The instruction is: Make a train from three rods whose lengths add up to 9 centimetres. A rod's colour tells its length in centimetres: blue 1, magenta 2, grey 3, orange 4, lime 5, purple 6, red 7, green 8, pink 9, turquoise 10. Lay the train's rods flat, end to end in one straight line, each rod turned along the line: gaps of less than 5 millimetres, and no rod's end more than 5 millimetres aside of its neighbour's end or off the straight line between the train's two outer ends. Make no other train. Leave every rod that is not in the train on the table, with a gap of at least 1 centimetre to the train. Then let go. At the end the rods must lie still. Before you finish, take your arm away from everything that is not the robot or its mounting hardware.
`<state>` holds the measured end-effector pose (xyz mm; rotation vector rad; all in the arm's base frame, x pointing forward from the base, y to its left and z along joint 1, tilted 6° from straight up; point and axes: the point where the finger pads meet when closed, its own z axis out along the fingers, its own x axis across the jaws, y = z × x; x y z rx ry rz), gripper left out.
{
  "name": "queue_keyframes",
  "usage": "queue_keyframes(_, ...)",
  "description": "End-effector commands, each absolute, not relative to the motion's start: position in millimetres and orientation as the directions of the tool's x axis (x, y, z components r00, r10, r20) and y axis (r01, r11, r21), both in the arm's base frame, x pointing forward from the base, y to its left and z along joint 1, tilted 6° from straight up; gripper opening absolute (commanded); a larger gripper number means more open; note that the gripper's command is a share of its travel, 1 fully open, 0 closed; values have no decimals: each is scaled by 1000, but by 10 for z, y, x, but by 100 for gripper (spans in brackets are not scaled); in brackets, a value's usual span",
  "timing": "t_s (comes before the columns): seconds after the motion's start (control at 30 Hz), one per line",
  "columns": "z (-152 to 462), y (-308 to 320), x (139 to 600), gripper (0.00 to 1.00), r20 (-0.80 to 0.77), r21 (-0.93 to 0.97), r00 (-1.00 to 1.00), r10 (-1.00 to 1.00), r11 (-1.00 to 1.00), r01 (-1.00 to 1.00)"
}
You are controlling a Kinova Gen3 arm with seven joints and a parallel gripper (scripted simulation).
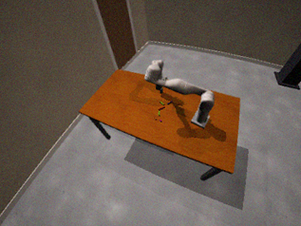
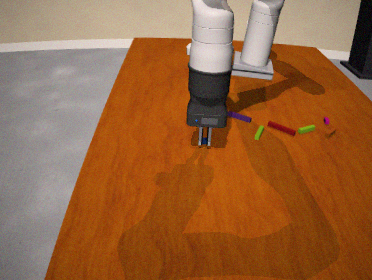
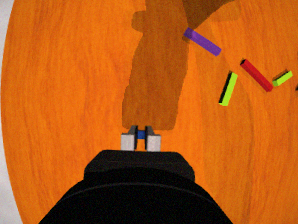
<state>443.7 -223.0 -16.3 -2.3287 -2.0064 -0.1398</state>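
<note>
One blue rod is pinched in the gripper, its two fingers close together on it. I can't tell if the rod touches the table.

Six more rods lie apart. Seen from the exterior view, one purple rod is at two o'clock from the gripper. Around three o'clock, going outward, come one lime rod, one red rod, a second lime rod, then one little magenta rod and one little orange-brown rod.
</note>
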Motion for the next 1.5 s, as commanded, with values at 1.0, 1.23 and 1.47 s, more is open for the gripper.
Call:
queue_keyframes(1.0,-269,-2222,4444,24,110,12,147,983,-149,989)
queue_keyframes(1.23,-269,-2222,4444,24,110,12,147,983,-149,989)
queue_keyframes(1.47,-269,-2222,4444,24,110,12,147,983,-149,989)
